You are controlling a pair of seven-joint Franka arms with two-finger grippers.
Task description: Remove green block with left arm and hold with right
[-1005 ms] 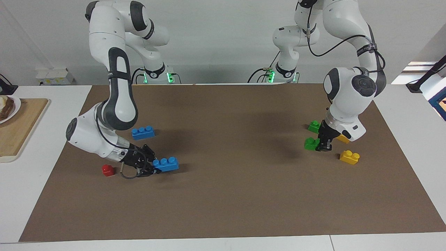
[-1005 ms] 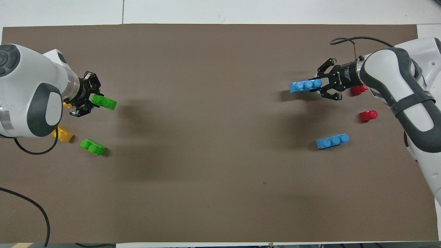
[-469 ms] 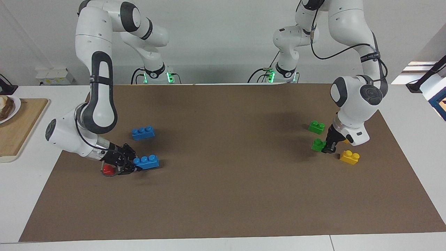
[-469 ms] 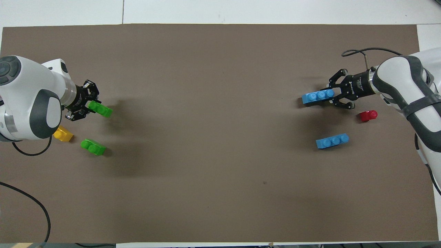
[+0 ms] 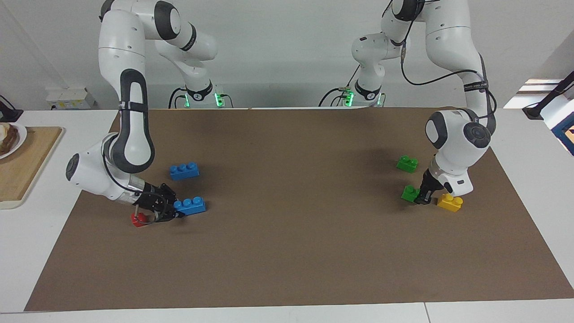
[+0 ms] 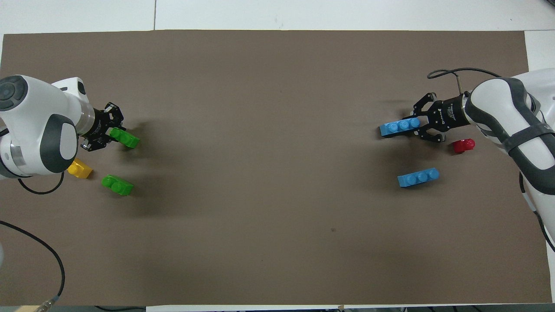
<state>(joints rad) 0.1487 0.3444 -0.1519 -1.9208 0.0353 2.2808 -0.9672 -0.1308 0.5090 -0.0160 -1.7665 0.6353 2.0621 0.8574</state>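
Observation:
My left gripper [image 5: 420, 196] is shut on one end of a green block [image 5: 409, 193], low at the mat near the left arm's end of the table; in the overhead view the gripper [image 6: 112, 133] holds that block [image 6: 125, 138] sideways. A second green block [image 5: 407, 163] lies free on the mat nearer to the robots, and also shows in the overhead view [image 6: 117, 185]. My right gripper [image 5: 175, 211] is shut on the end of a blue three-stud brick [image 5: 191, 206], low at the mat near the right arm's end; both show from overhead [image 6: 416, 126] [image 6: 399, 128].
A yellow brick [image 5: 450, 202] sits right beside the left gripper. Another yellow brick [image 6: 79, 169] is hidden under the left wrist. A red block [image 5: 139, 219] lies by the right gripper. A second blue brick [image 5: 184, 171] lies nearer to the robots. A wooden board [image 5: 27, 166] lies off the mat.
The left gripper has carried the green block down and toward the left arm's end, close to the yellow brick. The right gripper has pulled the blue brick toward the right arm's end, beside the red block.

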